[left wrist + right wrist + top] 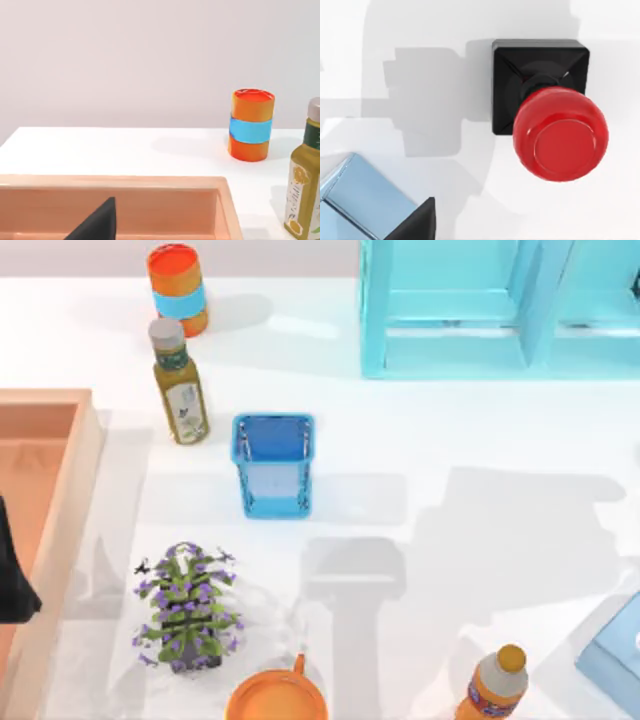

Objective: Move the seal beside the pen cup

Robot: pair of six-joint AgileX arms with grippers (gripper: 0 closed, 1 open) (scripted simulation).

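Seal (551,115) sits upright on my counter (445,30); pen cup (274,466) stands mid-frame; pincer state I cannot tell.

An orange cylinder (178,288) with a blue band stands behind an olive bottle (180,383), a flowering plant (187,607) beside a wooden tray (62,540).

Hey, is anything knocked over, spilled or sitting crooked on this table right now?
Nothing stands out. The pen cup, the orange can and the green bottle all stand upright, and the seal sits flat on its base, knob up, on the white table.
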